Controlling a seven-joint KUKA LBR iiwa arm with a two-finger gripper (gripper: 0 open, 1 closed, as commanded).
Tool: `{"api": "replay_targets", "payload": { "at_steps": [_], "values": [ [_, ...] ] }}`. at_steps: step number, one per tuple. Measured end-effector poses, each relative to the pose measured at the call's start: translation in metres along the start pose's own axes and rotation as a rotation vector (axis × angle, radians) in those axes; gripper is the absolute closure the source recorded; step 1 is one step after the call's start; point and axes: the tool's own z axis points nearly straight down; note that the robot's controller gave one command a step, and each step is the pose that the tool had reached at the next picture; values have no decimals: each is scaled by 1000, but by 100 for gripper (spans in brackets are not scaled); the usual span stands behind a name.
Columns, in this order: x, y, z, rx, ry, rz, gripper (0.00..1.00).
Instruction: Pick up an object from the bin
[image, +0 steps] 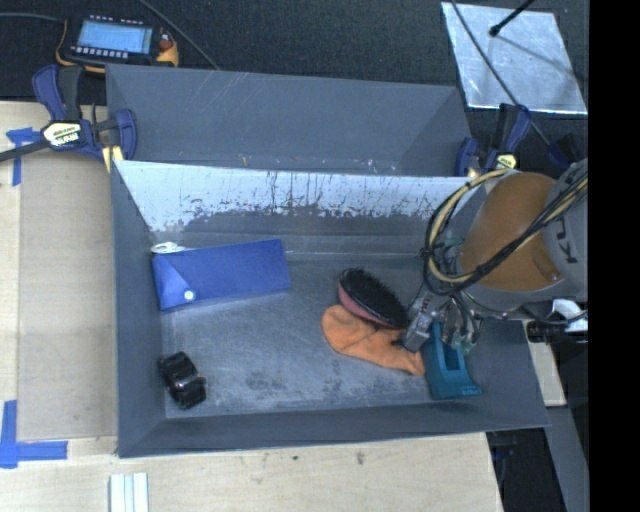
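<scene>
My gripper (438, 330) hangs low at the bin's right side, its fingers spread apart with the upper part of a blue plastic thing between them. Directly under and in front of it stands that blue plastic block-shaped thing (450, 372). To its left lies a crumpled orange cloth (368, 342), whose right end reaches the left fingertip. A black oval brush with a pink rim (370, 296) rests on the cloth's upper edge, just left of the gripper.
A flat blue box (222, 271) lies at the left near the back wall. A small black part (182, 379) sits in the front left corner. The arm with its orange cover and cables fills the right side above the gripper.
</scene>
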Motion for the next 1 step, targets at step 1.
{"api": "replay_targets", "payload": {
  "at_steps": [1],
  "values": [
    [0,0,-7,1,1,0,100]
  ]
}}
